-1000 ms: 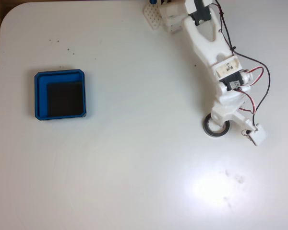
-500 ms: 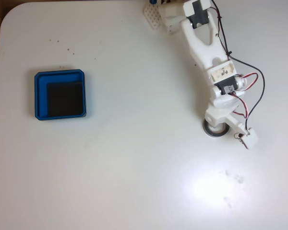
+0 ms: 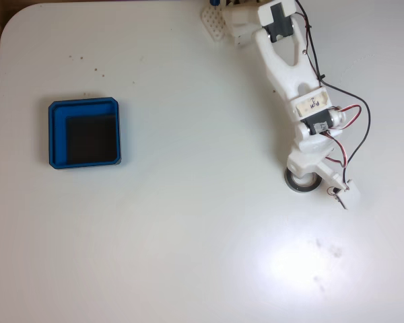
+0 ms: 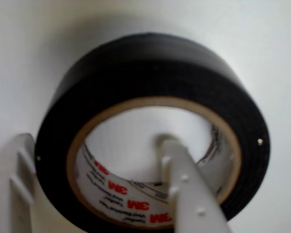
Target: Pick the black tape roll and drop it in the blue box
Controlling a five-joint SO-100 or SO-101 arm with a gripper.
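End effector straddles the black tape roll wall at its 7 o'clock, not visibly clenched; the roll looks light, rigid, best pinched there.

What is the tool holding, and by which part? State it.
Nothing can be called held yet. The tool straddles the wall of the black tape roll, one finger inside the hole, the other outside; the roll lies on the table.

Hand fingers straddle black tape roll wall.

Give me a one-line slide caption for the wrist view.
Hand straddling the black tape roll: one finger inside the hole, the other outside the band.
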